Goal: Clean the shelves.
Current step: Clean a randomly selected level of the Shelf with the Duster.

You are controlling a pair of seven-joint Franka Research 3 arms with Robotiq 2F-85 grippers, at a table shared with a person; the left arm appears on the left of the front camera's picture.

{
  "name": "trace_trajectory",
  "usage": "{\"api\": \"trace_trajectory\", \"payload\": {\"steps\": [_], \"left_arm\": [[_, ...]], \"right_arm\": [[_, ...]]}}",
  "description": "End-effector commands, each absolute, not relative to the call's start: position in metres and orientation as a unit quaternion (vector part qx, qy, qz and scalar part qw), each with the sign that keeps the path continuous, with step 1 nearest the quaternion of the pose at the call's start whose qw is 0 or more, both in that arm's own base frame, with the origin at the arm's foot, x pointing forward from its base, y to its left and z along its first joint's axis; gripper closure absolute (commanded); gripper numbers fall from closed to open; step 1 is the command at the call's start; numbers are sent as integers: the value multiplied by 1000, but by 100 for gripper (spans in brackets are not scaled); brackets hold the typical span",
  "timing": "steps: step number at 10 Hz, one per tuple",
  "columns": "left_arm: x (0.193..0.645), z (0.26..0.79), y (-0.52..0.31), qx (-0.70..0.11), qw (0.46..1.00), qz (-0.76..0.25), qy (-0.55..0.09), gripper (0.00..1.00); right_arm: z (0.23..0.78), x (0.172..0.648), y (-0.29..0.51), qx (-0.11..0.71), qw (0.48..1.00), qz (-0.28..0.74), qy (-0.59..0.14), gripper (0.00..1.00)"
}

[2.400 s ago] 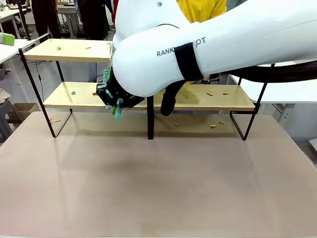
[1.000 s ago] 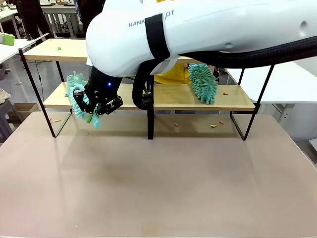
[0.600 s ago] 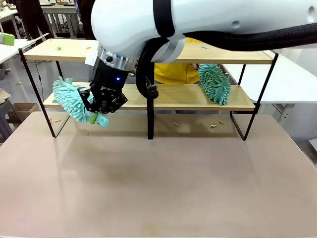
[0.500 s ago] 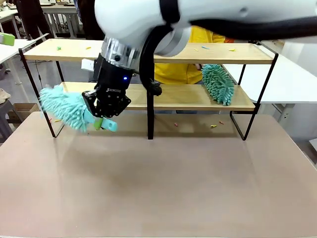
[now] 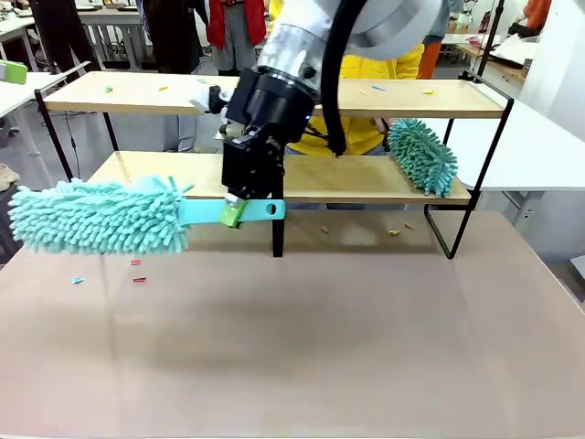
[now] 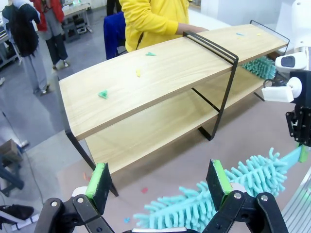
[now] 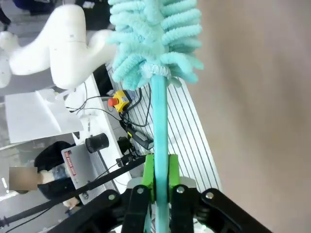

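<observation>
1. At 12 o'clock on the desk [image 5: 320, 347] stand the shelves [image 5: 137, 93]: two light wooden boards in a thin black frame with a black centre upright, running from 9 o'clock to 3 o'clock along the far side.
2. The right arm [image 5: 302, 55] comes down from above at about 12 o'clock. Its right end effector [image 5: 239, 210] points downward in front of the lower board, just to the 9 o'clock side of the centre upright.
3. That end effector is clamped narrow on the flat handle of a teal duster [image 5: 96, 218]. In the right wrist view the green pads [image 7: 148, 171] press on both sides of the handle.
4. The duster lies level, its fluffy head stretched toward 9 o'clock, out past the frame's end post. The head is clear of the desk.
5. The left end effector [image 6: 159, 183] has its fingers spread wide, pads well apart. Beyond them the left wrist view shows the duster's head low down and the shelves toward 12 o'clock.
6. A second teal duster [image 5: 422, 157] stands tilted on the lower board near its 3 o'clock end. A person [image 5: 364, 135] in a yellow top is behind the shelves at 12 o'clock.
7. Small coloured scraps [image 5: 137, 272] lie on the desk at 9 o'clock, just below the duster's head. More lie under the lower board toward 2 o'clock, and several dot the upper board.
</observation>
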State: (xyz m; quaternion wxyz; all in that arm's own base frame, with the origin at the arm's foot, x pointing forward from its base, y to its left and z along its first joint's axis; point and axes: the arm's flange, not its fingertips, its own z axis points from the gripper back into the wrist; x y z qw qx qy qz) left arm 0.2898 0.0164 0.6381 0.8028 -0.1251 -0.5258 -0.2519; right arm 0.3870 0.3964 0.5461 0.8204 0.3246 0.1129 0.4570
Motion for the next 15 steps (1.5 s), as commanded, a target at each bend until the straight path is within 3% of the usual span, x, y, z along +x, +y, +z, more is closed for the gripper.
{"api": "trace_trajectory", "payload": {"steps": [1,3,6,11,15], "left_arm": [[289,638,16,-123,803,-250,-526,0],[289,638,16,-123,803,-250,-526,0],[289,638,16,-123,803,-250,-526,0],[289,638,16,-123,803,-250,-526,0],[289,638,16,-123,803,-250,-526,0]], "right_arm": [[533,377,386,345,822,441,106,87],[533,369,355,363,838,398,85,87],[570,325,243,423,849,314,39,87],[666,224,101,512,799,265,-174,87],[723,188,14,453,816,209,-293,87]]}}
